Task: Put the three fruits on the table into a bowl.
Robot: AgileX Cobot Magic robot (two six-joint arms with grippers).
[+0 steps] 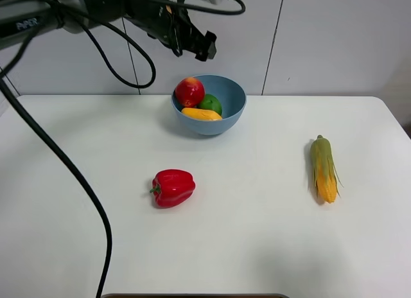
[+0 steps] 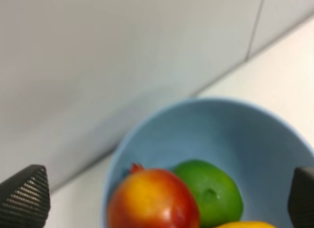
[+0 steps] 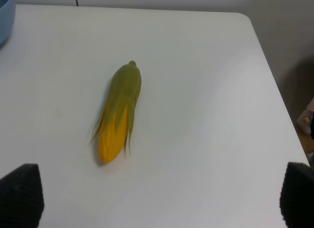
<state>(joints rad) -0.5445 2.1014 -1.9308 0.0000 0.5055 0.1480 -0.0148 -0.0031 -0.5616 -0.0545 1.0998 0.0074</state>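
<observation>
All three fruits are sitting in the light-blue bowl (image 1: 209,105): apple (image 1: 189,91) perched high at the rim, lime (image 1: 210,104) behind, mango (image 1: 201,114) in front. Left gripper (image 1: 192,44) is hovering above the bowl, jaws spread wide, carrying nothing. Right gripper (image 3: 157,198) is likewise spread and empty, facing the corn cob (image 3: 119,111). Risk: a low pass could be clipping the apple and rolling it out onto the table (image 1: 257,234).

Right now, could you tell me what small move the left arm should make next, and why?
Probably lift the left gripper up and away toward rest. The apple, lime and mango all lie in the bowl, and the jaws stand open and empty above it. Only the pepper and corn lie on the table.
</observation>
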